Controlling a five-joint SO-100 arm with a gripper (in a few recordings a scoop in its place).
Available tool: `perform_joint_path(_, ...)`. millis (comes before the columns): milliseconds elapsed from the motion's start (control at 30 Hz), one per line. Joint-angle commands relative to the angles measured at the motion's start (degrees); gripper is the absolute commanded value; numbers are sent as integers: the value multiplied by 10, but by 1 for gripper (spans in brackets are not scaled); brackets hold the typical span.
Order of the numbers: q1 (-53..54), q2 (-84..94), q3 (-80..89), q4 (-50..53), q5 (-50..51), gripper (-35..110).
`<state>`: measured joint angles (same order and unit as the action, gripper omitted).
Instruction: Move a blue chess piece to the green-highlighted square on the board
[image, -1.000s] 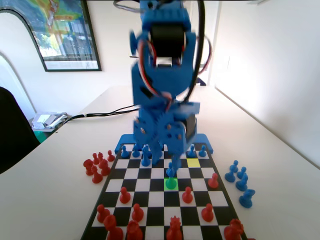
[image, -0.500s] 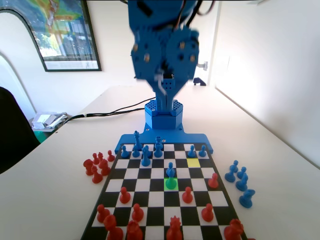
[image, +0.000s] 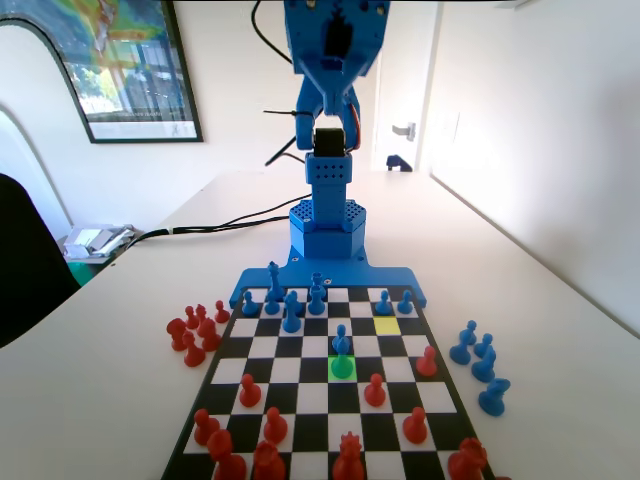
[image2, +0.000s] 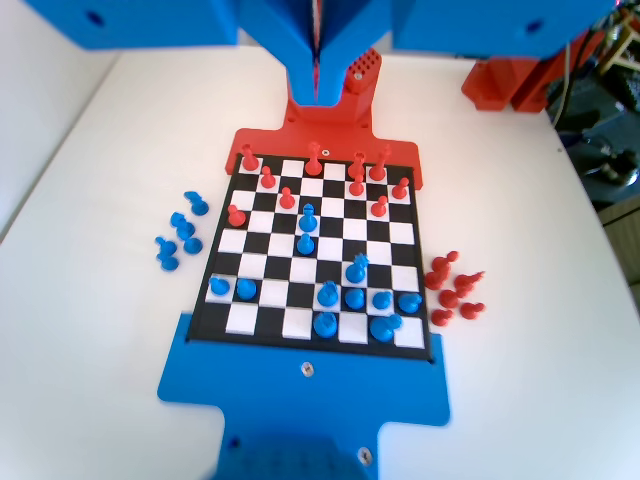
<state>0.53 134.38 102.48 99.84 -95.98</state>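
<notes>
The gripper (image2: 318, 85) hangs high above the board (image: 268, 372), and in the wrist view its two jaws meet along a thin seam, closed with nothing between them. Far below it, in the fixed view, the blue chess piece (image: 342, 364) stands upright on the green-highlighted square (image: 350, 371), near the board's middle, with a shorter blue piece (image: 341, 339) on the square just behind it, toward the arm's base. In the wrist view these two blue pieces stand one behind the other well beneath the jaws, the blue chess piece (image2: 309, 215) being the farther one. The yellow square (image: 386, 325) lies to the right in the fixed view, closer to the arm's base.
</notes>
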Motion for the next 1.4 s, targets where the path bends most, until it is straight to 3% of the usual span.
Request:
perform_joint_path(0,10,77,14,22,-27,1)
perform_joint_path(567,6,284,212,-71,-58,1)
perform_joint_path(1367,2,406,224,-98,-47,1)
